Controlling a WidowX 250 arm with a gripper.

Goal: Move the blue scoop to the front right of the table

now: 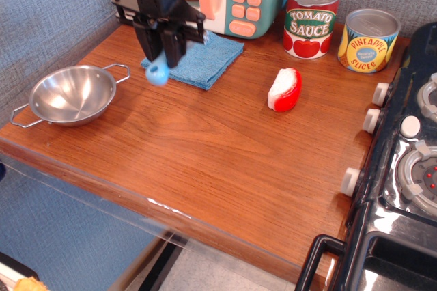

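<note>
Observation.image: one gripper (162,59) pinching one blue scoop (158,72); two cans (311,18), one bowl (72,94).

- Bright, even light from above — soft, short shadows under the steel bowl (72,94) and the tins.
- White glare streaks on the worktop (225,161) edge strip and the glossy black stove (403,188).
- Focus sharp; slight blur on the blue scoop (157,73).

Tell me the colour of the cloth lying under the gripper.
The cloth is blue, a flat square; the observation.image view shows it best.
</note>
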